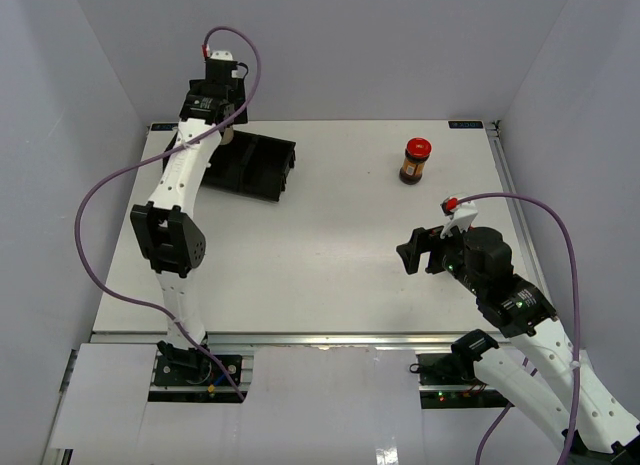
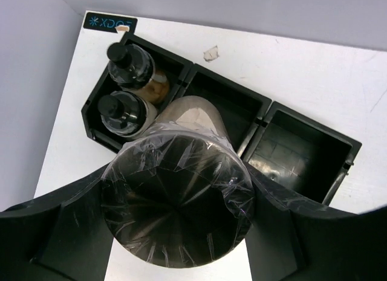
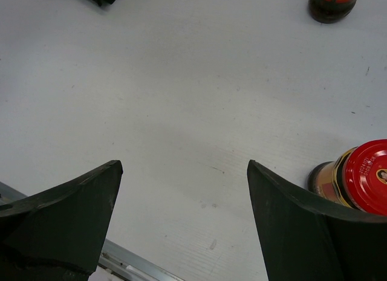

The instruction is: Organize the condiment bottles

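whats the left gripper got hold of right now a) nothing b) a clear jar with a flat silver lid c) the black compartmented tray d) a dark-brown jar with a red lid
B: in the left wrist view the left gripper is shut on the clear jar with a flat silver lid above the black compartmented tray, while a dark-brown jar with a red lid stands far from it.

You get bright, even, diffuse light; shadows on the white table (image 1: 340,265) are faint and soft. In the left wrist view, the film-wrapped jar (image 2: 176,202) catches streaky glare up close.
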`<state>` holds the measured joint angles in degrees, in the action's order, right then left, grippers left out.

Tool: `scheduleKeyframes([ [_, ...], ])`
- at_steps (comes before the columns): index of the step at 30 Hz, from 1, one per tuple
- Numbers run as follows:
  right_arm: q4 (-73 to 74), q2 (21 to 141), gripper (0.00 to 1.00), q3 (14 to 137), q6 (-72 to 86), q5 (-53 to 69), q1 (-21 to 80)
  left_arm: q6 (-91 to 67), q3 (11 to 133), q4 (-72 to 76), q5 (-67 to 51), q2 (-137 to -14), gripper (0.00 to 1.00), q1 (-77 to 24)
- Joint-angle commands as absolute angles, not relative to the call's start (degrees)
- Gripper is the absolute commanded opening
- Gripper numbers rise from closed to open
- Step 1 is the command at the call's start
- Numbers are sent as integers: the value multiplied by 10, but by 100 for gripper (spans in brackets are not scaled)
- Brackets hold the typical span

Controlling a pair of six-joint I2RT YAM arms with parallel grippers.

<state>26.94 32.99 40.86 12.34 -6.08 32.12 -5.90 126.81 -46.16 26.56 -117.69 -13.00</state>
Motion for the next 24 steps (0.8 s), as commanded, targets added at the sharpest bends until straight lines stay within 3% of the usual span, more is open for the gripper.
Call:
scheduleKeyframes([
  [1,257,330,90,433,115,-76,322,-75,1267,-398,238,-1127,0,-111],
  [24,264,309,90,430,112,-95,322,-99,1217,-364,166,-1219,0,-65],
])
